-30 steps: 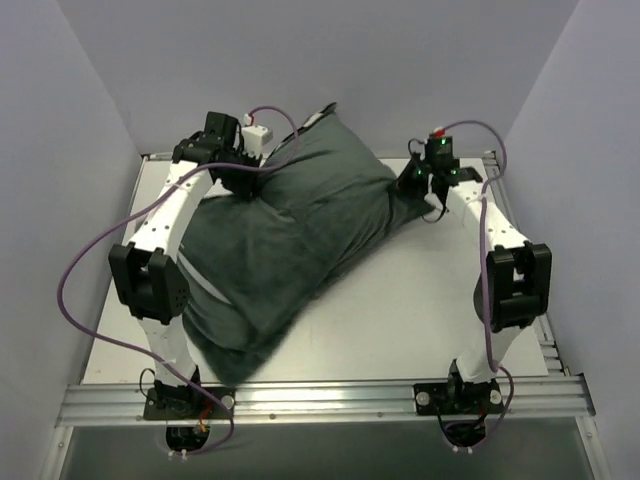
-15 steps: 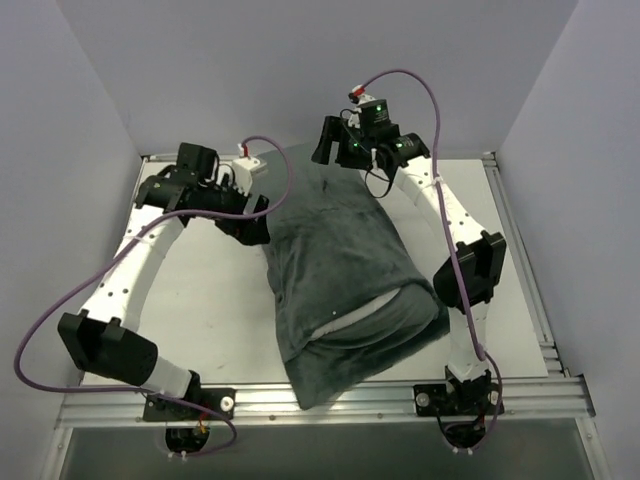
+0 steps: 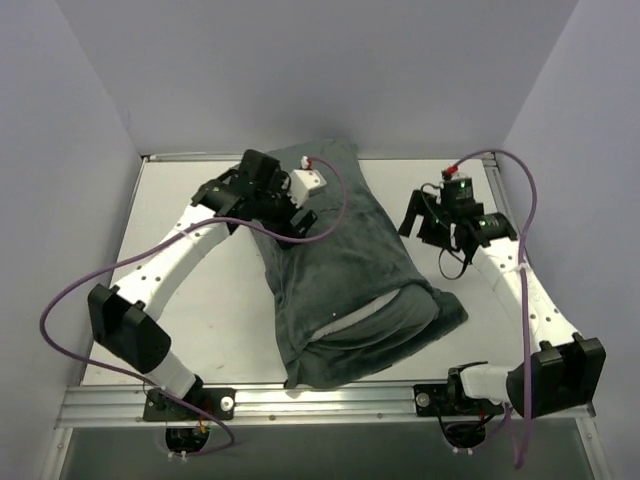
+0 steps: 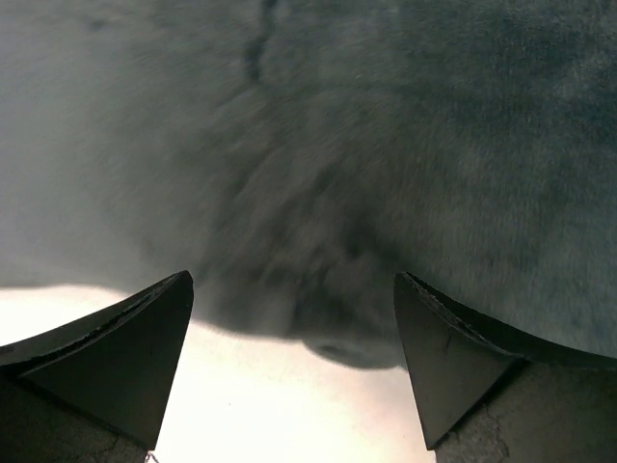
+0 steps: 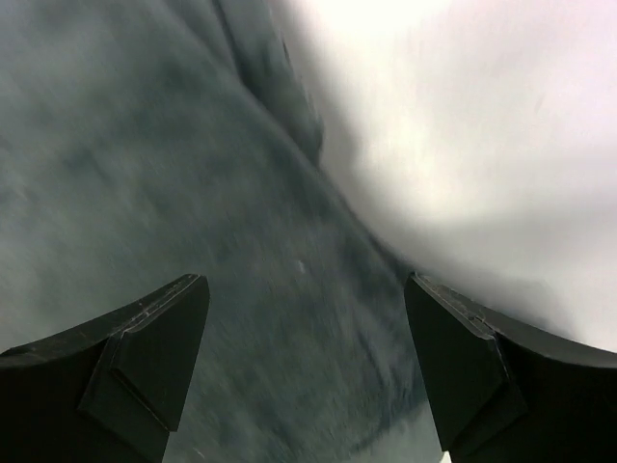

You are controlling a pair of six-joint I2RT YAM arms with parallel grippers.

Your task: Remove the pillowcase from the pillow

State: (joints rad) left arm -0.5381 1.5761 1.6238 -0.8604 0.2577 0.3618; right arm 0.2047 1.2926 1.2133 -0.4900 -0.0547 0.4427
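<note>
The pillowcase lies on the table with its dark grey-green face up, running from the back middle toward the front edge. At its near open end a thin white strip of the pillow shows. My left gripper is open at the case's far left edge. In the left wrist view the left gripper has blurred fabric just beyond its tips and nothing between them. My right gripper is open beside the case's right edge. The right wrist view shows the right gripper hovering over grey-green fabric, holding nothing.
The white table is bare to the left and right of the case. Grey walls close in the left, right and back. A metal rail runs along the front edge by the arm bases. Purple cables loop from both arms.
Both grippers went from shut to open and let go of the pillowcase. The case swung round to lie lengthwise. The left arm moved right over it; the right arm dropped back to its right side.
</note>
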